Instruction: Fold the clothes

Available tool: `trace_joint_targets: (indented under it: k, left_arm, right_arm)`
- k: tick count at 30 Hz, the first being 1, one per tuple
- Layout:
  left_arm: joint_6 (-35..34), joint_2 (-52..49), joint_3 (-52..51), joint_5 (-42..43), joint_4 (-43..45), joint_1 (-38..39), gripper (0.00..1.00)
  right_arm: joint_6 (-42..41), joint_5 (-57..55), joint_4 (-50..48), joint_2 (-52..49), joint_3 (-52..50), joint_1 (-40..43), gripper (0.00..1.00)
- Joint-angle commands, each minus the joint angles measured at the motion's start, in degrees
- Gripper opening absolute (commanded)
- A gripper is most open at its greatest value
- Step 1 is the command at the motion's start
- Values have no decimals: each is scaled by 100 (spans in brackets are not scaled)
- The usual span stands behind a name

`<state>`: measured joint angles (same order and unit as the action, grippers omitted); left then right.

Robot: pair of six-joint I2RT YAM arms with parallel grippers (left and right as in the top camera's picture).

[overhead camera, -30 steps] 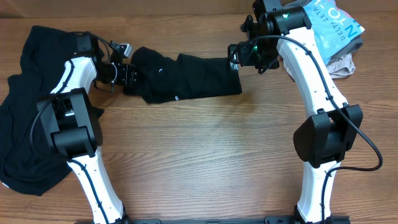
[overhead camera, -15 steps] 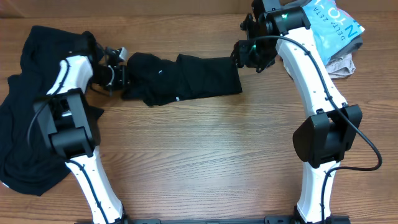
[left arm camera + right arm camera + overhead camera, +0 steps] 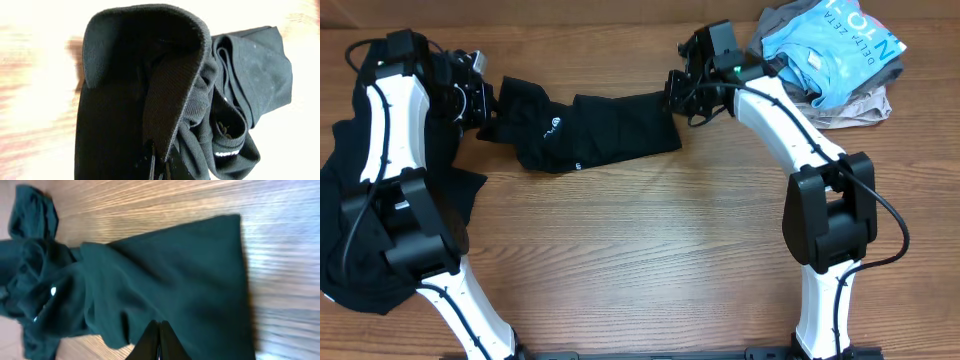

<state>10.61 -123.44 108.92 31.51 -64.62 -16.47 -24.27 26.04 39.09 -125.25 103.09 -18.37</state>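
A black shirt [image 3: 610, 125], folded into a long band, lies across the far middle of the table, with a small white logo [image 3: 548, 125] near its left end. My left gripper [image 3: 485, 98] is shut on that left end. In the left wrist view the collar rib [image 3: 170, 85] drapes over the closed jaws of the left gripper [image 3: 159, 167], and a white label [image 3: 227, 153] shows lower right. My right gripper [image 3: 677, 95] is shut, empty, above the shirt's right edge. In the right wrist view the right gripper [image 3: 160, 327] has its fingertips pressed together above the dark cloth [image 3: 175, 275].
A heap of more black clothes [image 3: 350, 230] lies at the left edge, partly under the left arm. A light blue printed garment [image 3: 840, 45] lies on a beige one [image 3: 865, 105] at the far right corner. Bare wooden table [image 3: 650, 250] fills the near half.
Both grippers have shut, the left one on the left end of the black shirt. Both arms moved left, and the shirt slid left with them.
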Motion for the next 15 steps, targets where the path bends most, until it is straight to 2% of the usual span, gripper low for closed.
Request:
trace_joint_targets:
  k: [1, 6, 15]
  left_arm:
    - [-42, 507, 129, -212, -55, 11, 4]
    - [-61, 986, 129, -214, -68, 44, 4]
    - [-59, 1329, 127, -551, -162, 452, 4]
  right_arm:
    - [-501, 190, -387, 87, -507, -127, 4]
    - [-824, -122, -798, -184, -723, -195, 4]
    - [-1032, 365, -1141, -866, -726, -442, 4]
